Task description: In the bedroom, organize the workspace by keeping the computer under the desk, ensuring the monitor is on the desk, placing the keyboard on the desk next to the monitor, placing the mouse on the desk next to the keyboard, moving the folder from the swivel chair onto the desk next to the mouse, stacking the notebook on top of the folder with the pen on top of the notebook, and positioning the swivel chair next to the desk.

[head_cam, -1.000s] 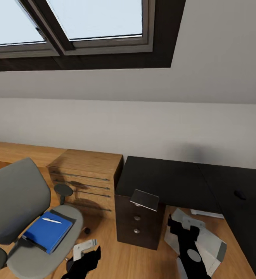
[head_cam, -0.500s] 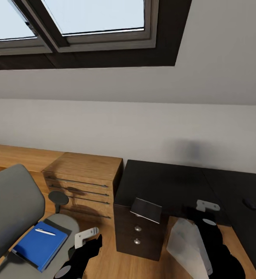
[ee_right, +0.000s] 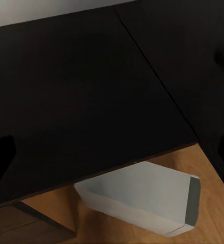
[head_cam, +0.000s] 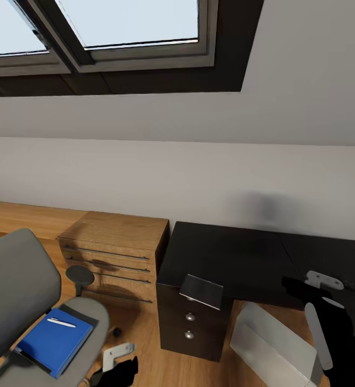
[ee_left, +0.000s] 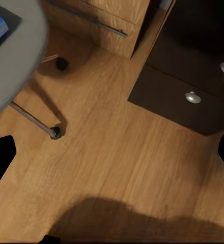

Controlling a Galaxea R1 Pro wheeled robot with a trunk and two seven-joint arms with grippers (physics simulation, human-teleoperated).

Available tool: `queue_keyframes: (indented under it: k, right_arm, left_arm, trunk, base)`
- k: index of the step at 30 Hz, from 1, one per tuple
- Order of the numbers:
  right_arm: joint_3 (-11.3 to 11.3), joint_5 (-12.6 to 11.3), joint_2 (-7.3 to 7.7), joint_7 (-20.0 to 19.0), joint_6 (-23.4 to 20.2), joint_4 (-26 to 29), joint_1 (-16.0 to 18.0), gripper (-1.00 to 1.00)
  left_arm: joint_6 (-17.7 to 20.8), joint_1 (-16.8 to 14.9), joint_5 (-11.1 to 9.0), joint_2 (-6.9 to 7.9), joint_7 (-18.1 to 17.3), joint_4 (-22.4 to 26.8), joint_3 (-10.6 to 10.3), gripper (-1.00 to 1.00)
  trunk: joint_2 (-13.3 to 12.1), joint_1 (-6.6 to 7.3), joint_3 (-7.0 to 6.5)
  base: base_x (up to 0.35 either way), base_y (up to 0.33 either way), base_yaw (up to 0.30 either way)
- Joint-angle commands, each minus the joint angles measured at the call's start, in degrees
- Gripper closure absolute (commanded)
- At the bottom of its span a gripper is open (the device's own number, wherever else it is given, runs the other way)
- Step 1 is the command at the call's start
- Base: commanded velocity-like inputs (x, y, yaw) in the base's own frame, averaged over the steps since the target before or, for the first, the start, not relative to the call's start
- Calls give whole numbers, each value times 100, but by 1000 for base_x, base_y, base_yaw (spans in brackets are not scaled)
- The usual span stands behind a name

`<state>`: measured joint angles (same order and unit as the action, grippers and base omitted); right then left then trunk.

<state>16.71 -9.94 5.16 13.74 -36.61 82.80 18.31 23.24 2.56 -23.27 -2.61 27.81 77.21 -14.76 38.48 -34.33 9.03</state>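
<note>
The grey swivel chair point(head_cam: 16, 285) stands at the left with the blue folder point(head_cam: 54, 341) on its seat and the white pen point(head_cam: 62, 322) lying on the folder. A thin grey notebook point(head_cam: 201, 290) rests on the near corner of the black desk point(head_cam: 226, 255), above the drawer unit point(head_cam: 191, 322). The light grey computer point(head_cam: 274, 344) lies tilted on the floor at the desk's front edge, and it also shows in the right wrist view point(ee_right: 142, 198). My right gripper point(head_cam: 321, 279) hovers open over the desk's right part. My left gripper point(head_cam: 117, 356) hangs open low over the floor beside the chair.
A light-wood drawer cabinet point(head_cam: 115, 247) stands between chair and desk, against the grey wall. A skylight point(head_cam: 129, 27) sits in the sloped ceiling. The left wrist view has a chair caster point(ee_left: 55, 133), bare plank floor point(ee_left: 122, 168) and the drawer knobs point(ee_left: 193, 96).
My right arm has risen from the floor by the computer and moved right, over the desk top. My left gripper has dropped lower. The camera moved slightly forward early on.
</note>
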Motion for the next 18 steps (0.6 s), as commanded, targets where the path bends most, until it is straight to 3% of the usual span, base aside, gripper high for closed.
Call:
queue_keyframes:
  k: [1, 8, 14, 18]
  right_arm:
    - [0, -60, 2, 47, -20, 13, 5, -100]
    - [9, -69, 4, 42, -14, 9, 1, -100]
    - [16, -63, 15, 34, -4, -11, -3, -100]
    - [16, -58, 16, 23, 19, -24, -3, -100]
  left_arm:
    - [-94, -1, -53, -4, 37, -114, -7, -100]
    - [-702, -1, -43, -31, 39, -1212, -27, -100]
    - [-1689, -1, -50, -14, 21, -1509, -98, -100]
    - [-1890, -1, -38, -18, 34, -1845, -116, -100]
  trunk:
    - [8, -2, 8]
    - [8, -2, 5]
    - [8, -2, -5]
    - [8, -2, -13]
  base:
    - [0, 0, -186]
    - [0, 0, -260]
    - [0, 0, -282]
    - [0, 0, -284]
